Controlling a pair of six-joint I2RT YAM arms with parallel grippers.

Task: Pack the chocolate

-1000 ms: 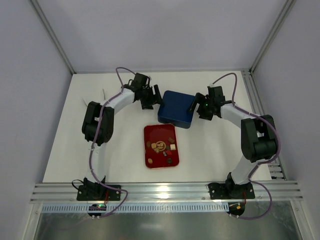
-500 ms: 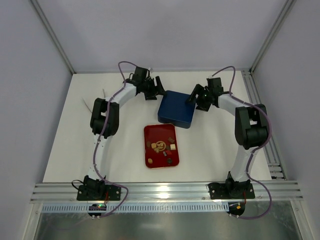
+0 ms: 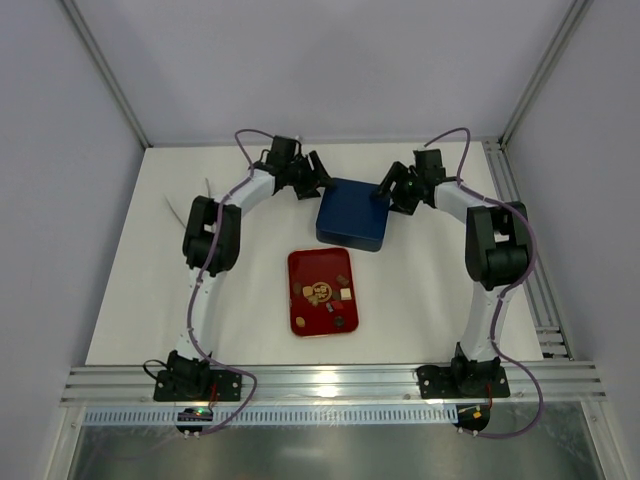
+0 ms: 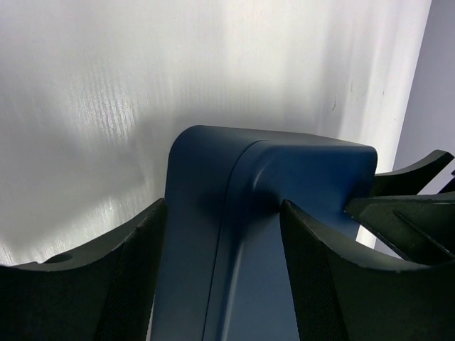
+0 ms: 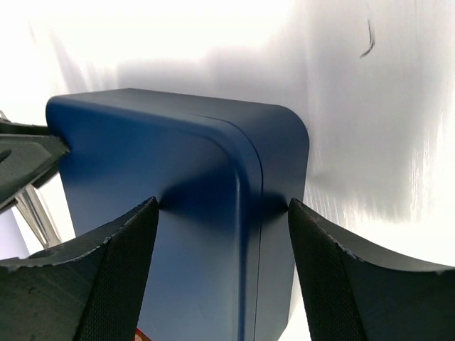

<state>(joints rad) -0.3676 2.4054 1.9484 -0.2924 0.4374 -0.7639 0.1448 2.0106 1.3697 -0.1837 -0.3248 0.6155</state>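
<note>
Your left claw (image 3: 316, 184) and right claw (image 3: 388, 190) have slid toward the far edge. Their jaws are wide apart, each straddling a rounded far corner of the smooth matte blue box (image 3: 352, 220). Between it and the near edge, the red tray (image 3: 305, 265) holds the small chocolate (image 3: 321, 292).

The left arm (image 3: 198, 308) and right arm (image 3: 480, 320) are white tubes with chunky black joints, purple cables (image 3: 240, 138) looping alongside. Black fingers (image 4: 121, 284) have finely textured pads.
</note>
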